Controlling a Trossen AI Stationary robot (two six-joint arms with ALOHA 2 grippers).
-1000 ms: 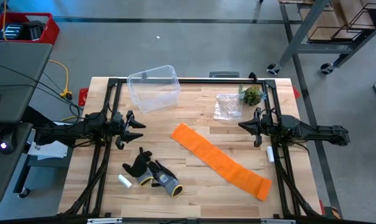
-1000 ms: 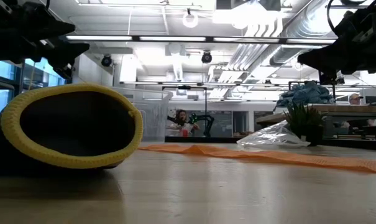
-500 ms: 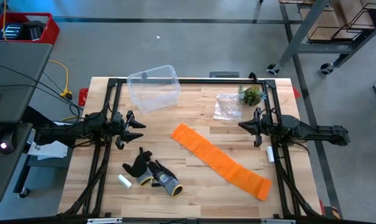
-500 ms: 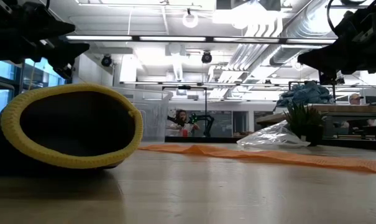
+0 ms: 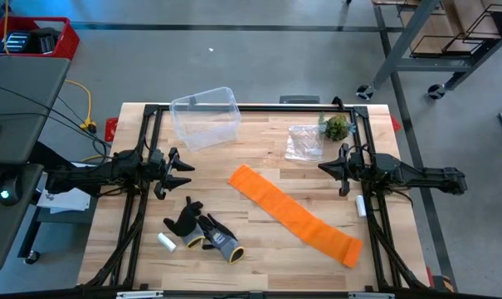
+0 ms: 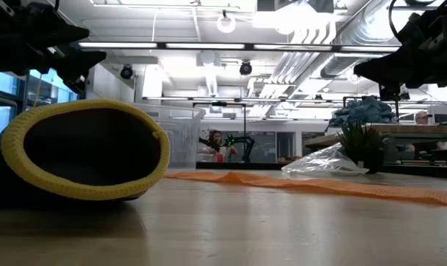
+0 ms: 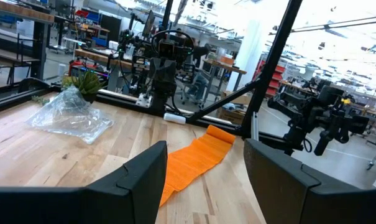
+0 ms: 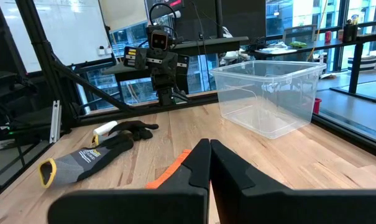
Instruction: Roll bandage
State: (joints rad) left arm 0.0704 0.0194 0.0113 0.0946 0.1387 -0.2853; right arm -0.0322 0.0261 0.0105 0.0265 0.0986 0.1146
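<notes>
The orange bandage (image 5: 294, 214) lies flat on the table as a long band, slanting from the middle toward the near right corner; it also shows in the low view (image 6: 319, 185), the left wrist view (image 7: 191, 160) and the right wrist view (image 8: 168, 174). My left gripper (image 5: 182, 169) hovers open at the table's left side, well left of the bandage's far end. My right gripper (image 5: 324, 169) is shut at the right side, above and beyond the band. Neither touches anything.
A clear plastic box (image 5: 206, 116) stands at the far left. A clear plastic bag (image 5: 304, 142) and a small green plant (image 5: 336, 127) lie far right. Black-grey-yellow gloves (image 5: 205, 230) and a white cylinder (image 5: 166, 242) lie near left. Another white cylinder (image 5: 360, 205) lies at the right edge.
</notes>
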